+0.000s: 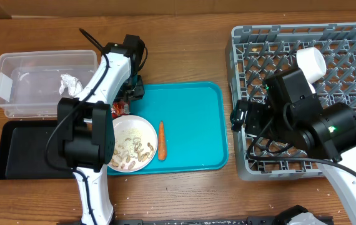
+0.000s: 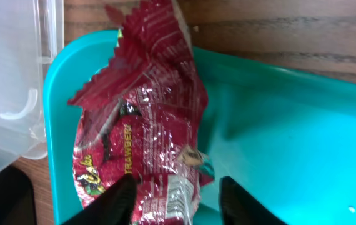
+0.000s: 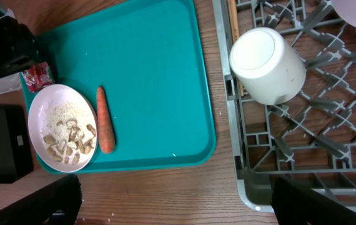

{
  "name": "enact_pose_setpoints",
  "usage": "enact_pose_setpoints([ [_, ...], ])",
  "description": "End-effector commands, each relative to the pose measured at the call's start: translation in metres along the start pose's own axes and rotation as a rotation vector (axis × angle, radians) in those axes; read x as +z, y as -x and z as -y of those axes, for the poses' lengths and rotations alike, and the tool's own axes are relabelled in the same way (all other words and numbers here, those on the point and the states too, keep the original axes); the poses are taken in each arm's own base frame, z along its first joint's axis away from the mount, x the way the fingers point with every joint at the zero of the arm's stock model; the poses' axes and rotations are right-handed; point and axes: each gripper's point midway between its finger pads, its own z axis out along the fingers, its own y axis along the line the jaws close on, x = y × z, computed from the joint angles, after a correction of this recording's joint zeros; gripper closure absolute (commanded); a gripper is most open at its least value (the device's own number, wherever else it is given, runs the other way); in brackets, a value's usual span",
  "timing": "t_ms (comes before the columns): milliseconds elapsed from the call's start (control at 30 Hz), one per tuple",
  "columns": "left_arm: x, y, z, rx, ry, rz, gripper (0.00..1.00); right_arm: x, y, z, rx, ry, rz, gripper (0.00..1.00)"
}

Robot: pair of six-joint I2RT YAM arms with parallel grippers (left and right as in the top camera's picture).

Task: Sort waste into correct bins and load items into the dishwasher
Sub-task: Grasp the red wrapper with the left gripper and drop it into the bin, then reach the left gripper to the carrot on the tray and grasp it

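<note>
We see a wooden table (image 1: 184, 56) bearing a clear tub (image 1: 28, 69), a black tray (image 1: 28, 153), a teal tray (image 1: 193, 125) and a grey dish rack (image 1: 259, 59).

The red crumpled foil wrapper (image 2: 147, 125), seen close in the left wrist view, carries the only print that can be read. Along its middle runs a word in pale yellow capitals, turned on its side: "TRAWBERRY". The first letter is lost in a crease, so it reads as STRAWBERRY. Lower left on the same wrapper is a yellow-green script word that looks like "Cake", partly folded under. A small white panel (image 2: 179, 187) near its bottom edge bears print too small to read. The white sticker (image 1: 4, 88) on the clear rectangular plastic tub (image 1: 47, 56) shows nothing legible.
</note>
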Motion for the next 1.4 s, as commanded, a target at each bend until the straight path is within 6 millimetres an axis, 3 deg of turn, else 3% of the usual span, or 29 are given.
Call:
enact_pose_setpoints([
  [0,0.015,0.0,-0.002,-0.016,0.038,-0.02,0.71,-0.002,0.003,-0.001,-0.006,0.003,0.015,0.0],
  [100,0.014,0.005,0.0,0.005,0.028,-0.002,0.94,-0.002,0.003,-0.001,-0.006,0.003,0.015,0.0],
  [233,-0.008,0.015,-0.002,-0.006,0.009,0.036,0.96,-0.002,0.003,0.0,-0.006,0.001,0.016,0.0],
  [367,-0.055,0.029,-0.002,-0.02,-0.05,0.11,0.96,-0.002,0.003,0.0,-0.006,-0.003,0.019,0.0],
  [500,-0.117,0.042,-0.011,-0.014,-0.112,0.237,0.96,-0.002,0.003,0.001,-0.006,-0.003,0.019,0.0],
  [633,-0.16,0.054,-0.045,-0.078,-0.078,0.372,0.96,-0.002,0.003,0.0,-0.006,-0.003,0.019,0.0],
  [733,-0.166,0.063,-0.079,-0.145,-0.015,0.41,0.96,-0.002,0.003,0.001,-0.006,-0.003,0.019,0.0],
  [900,-0.143,0.073,-0.122,-0.241,0.016,0.362,0.96,-0.002,0.003,0.0,-0.006,-0.003,0.019,0.0],
  [933,-0.136,0.075,-0.128,-0.255,0.021,0.348,0.91,-0.002,0.003,0.0,-0.006,-0.003,0.019,0.0],
  [1000,-0.129,0.077,-0.137,-0.267,0.023,0.333,0.59,-0.002,0.003,0.0,-0.006,-0.003,0.019,0.0],
  [1033,-0.128,0.078,-0.142,-0.262,0.026,0.331,0.49,-0.002,0.003,0.001,-0.006,-0.004,0.018,0.0],
  [1133,-0.139,0.076,-0.14,-0.237,-0.025,0.332,0.45,-0.002,0.003,0.001,-0.005,-0.005,0.016,0.0],
  [1233,-0.177,0.066,-0.119,-0.173,-0.144,0.361,0.46,-0.003,0.002,0.001,-0.005,-0.005,0.016,0.0],
  [1367,-0.216,0.027,-0.085,-0.077,-0.223,0.354,0.47,-0.003,0.0,0.003,0.009,-0.011,0.008,0.0],
])
